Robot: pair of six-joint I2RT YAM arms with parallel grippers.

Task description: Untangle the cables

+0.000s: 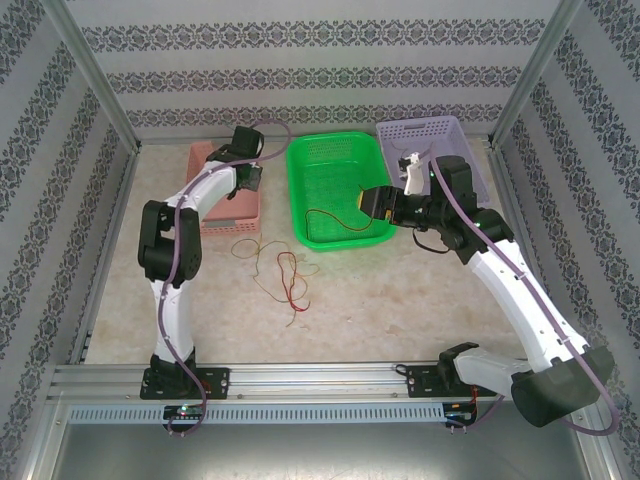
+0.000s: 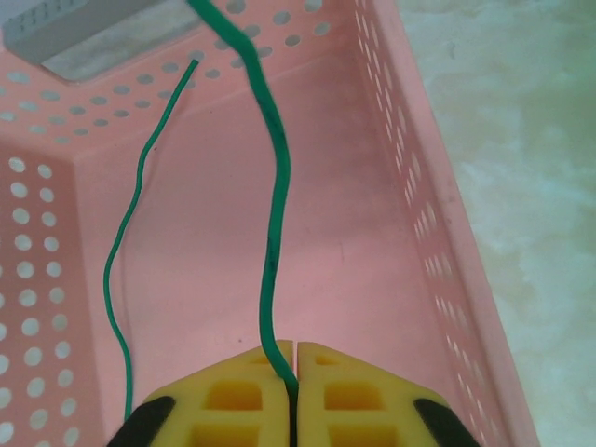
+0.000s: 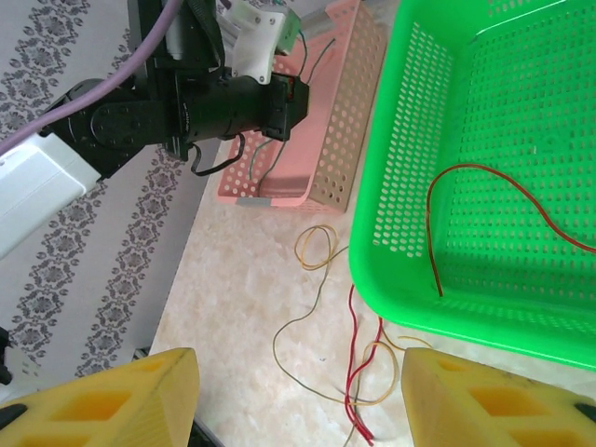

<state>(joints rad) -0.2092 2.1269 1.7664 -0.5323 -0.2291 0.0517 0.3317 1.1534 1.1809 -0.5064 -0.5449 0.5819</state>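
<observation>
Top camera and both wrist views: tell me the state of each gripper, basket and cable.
Left gripper: shut on green cable.
Right gripper: open, empty.
Pink basket: upright, green cable dangling inside it.
Green basket: upright, holding one red cable.
Table cables: red and yellow, loosely tangled together.

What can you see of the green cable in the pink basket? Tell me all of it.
The green cable is a very thin, flexible wire, smooth and plastic-coated by its look. The left gripper is shut on it, pinching it between yellow fingers. From there it snakes away over the pink basket and out of frame. A second green strand, perhaps the same cable, curves along the left to a free tip.
</observation>
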